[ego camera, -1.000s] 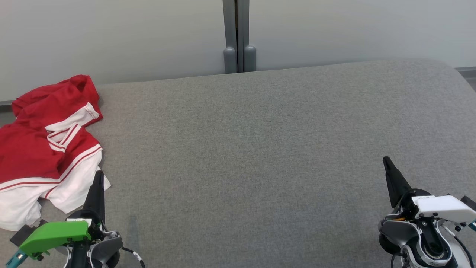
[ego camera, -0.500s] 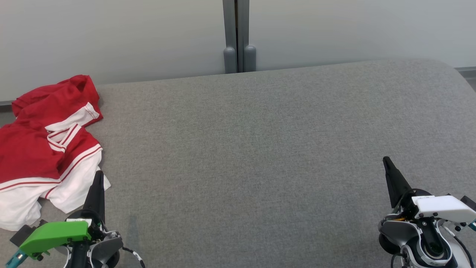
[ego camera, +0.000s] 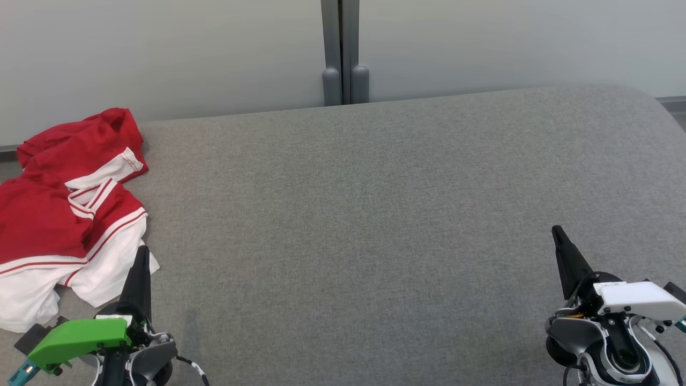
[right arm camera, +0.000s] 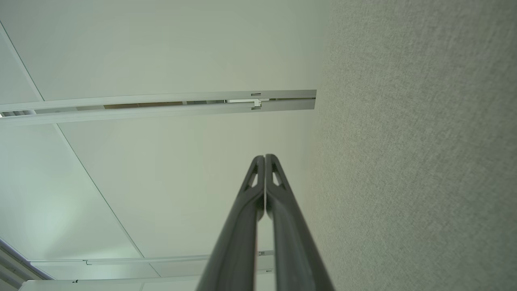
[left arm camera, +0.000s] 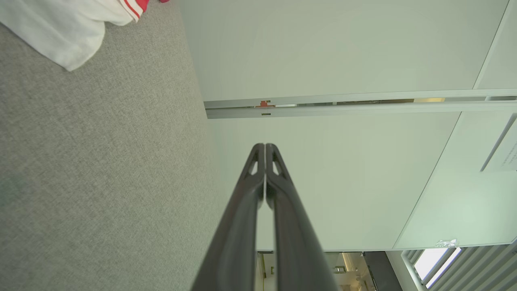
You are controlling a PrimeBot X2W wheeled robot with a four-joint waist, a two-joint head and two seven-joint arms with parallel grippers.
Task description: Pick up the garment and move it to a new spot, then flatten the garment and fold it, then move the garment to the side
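Grey surface (ego camera: 375, 214): stretching rightward from the garment. Red-and-white garment (ego camera: 59, 214): lying crumpled, long axis running near-to-far. Left gripper (ego camera: 141, 260): clenched empty, hovering just right of the garment's white hem (nearer arm, likely picker). Right gripper (ego camera: 561, 244): clenched empty, sitting well right of the garment.

We find nothing changed between the earlier pictures and now: our left gripper (ego camera: 142, 254), right gripper (ego camera: 558, 236) and the garment (ego camera: 43, 225) show no shift.
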